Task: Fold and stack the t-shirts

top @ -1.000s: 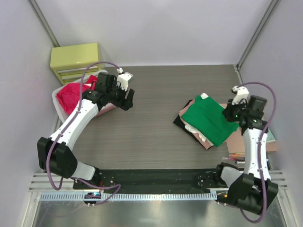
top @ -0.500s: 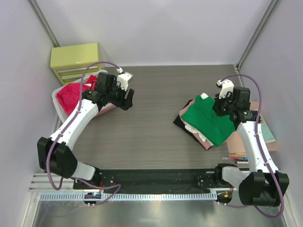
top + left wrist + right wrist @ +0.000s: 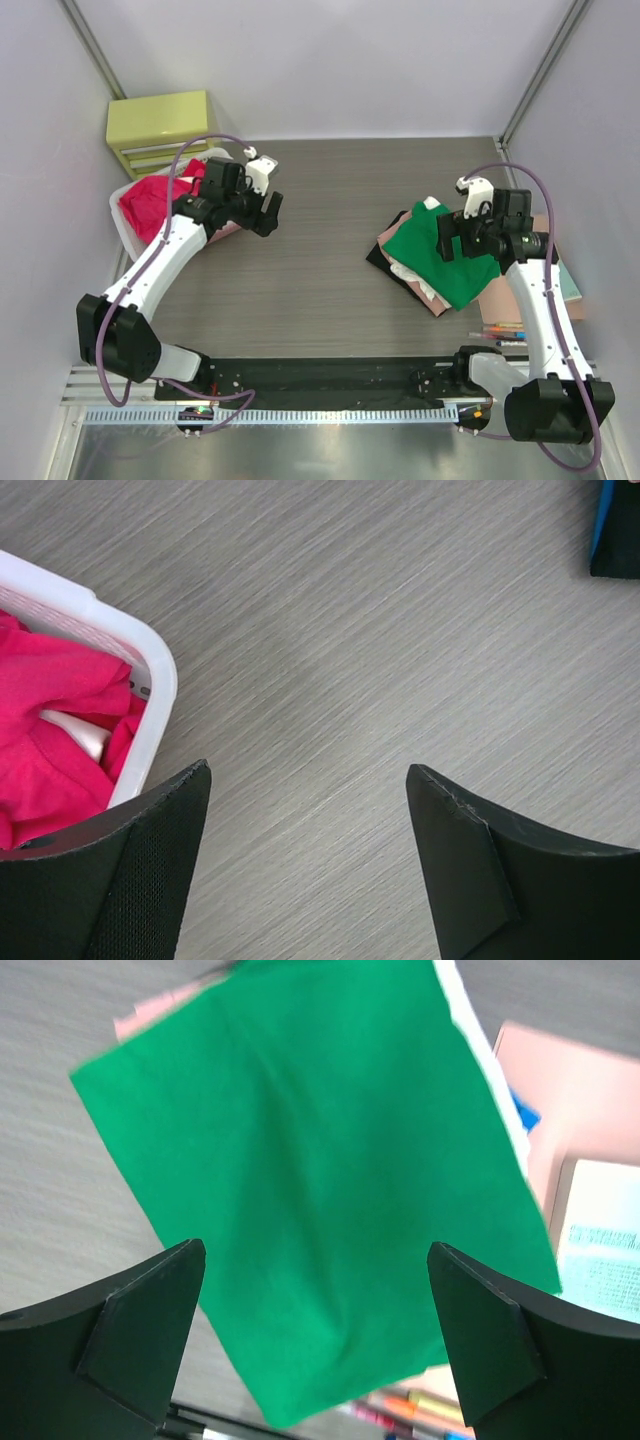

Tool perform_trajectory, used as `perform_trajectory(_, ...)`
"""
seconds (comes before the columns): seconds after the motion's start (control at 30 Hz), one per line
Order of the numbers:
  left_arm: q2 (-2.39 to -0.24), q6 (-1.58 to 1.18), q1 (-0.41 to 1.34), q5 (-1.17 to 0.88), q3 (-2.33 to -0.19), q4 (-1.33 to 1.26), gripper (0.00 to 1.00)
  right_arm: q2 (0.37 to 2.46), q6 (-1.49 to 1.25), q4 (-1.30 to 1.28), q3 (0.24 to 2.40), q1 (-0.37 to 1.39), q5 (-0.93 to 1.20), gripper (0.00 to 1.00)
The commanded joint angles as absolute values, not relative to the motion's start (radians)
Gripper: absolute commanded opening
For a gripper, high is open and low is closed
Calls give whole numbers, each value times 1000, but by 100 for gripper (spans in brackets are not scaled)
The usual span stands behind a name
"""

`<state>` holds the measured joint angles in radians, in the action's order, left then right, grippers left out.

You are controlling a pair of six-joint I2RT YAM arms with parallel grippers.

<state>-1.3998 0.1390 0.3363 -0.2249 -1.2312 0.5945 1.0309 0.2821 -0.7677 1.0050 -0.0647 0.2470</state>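
Since the right gripper [image 3: 315, 1260] has opened wide over the green t-shirt [image 3: 425, 257], lying folded on the pile [image 3: 420, 292] far from the basket [image 3: 155, 680], the wide-open left gripper [image 3: 308, 775] beside that basket likely fetches a magenta t-shirt [image 3: 50, 710] next.

The grey wood-grain table [image 3: 330, 190] carries a white slatted basket [image 3: 155, 662] just left of the left gripper [image 3: 266, 212]. Straight beneath the right gripper [image 3: 447, 240] the t-shirts [image 3: 440, 265] lie stacked, with a pale pink board [image 3: 500, 300] and some pens [image 3: 492, 331] to its right.
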Motion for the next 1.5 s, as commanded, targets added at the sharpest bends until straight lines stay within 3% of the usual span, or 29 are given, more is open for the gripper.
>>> perform_trajectory(0.0,-1355,147,334,-198,-1223,542,80,1005,304,-850,1014,-58,204,100)
perform_trajectory(0.27,-1374,152,334,-189,-1236,540,81,1300,368,-876,1006,-54,138,100)
perform_trajectory(0.47,-1394,156,334,-195,-1233,540,81,1374,377,-845,977,-54,160,100)
perform_trajectory(0.7,-1402,155,334,-199,-1241,540,81,1284,388,-876,1022,-52,193,100)
perform_trajectory(0.87,-1411,156,334,-196,-1236,537,81,1145,367,-942,1219,-51,279,100)
perform_trajectory(1.07,-1420,155,333,-202,-1239,535,81,1132,331,-1000,1407,-48,302,100)
perform_trajectory(1.47,-1408,156,333,-198,-1221,529,81,1247,331,-833,999,-44,311,100)
